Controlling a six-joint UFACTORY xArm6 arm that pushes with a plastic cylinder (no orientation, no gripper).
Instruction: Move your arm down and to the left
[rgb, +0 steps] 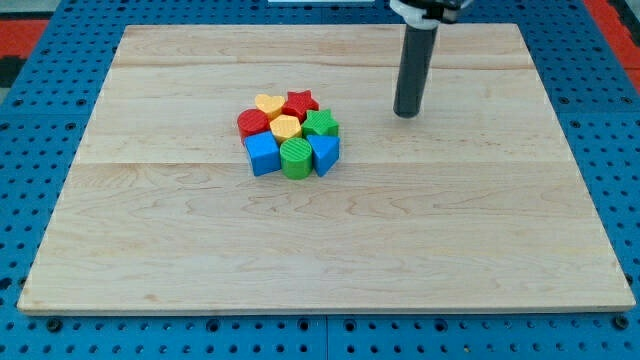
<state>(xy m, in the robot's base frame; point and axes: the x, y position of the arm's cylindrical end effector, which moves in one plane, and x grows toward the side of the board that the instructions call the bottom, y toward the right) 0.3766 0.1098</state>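
a pale wood board (180, 240) lies on a blue pegged base (40, 120), with red showing at the view's top corners. all blocks sit in one tight cluster left of the board's centre, each touching its neighbours. from the view's left: a red block (252, 122) of rounded form, exact shape unclear; below it a blue cube (262, 154); above and to the right a yellow heart (268, 104); at the cluster's middle a yellow block (286, 127), shape unclear; below that a green cylinder (296, 158); at the top right a red star (301, 102); below it a green star (321, 124); at the bottom right a blue triangle (326, 153). further right stands the dark rod (414, 70), upright, its upper end running out of the view's top under a white fitting (425, 8). my tip (406, 113) rests on the board, well apart from the cluster, to its right and level with the red star and green star. the tool is a plain rod with nothing to spread or pinch; it touches no block. the green star is the nearest block to my tip.
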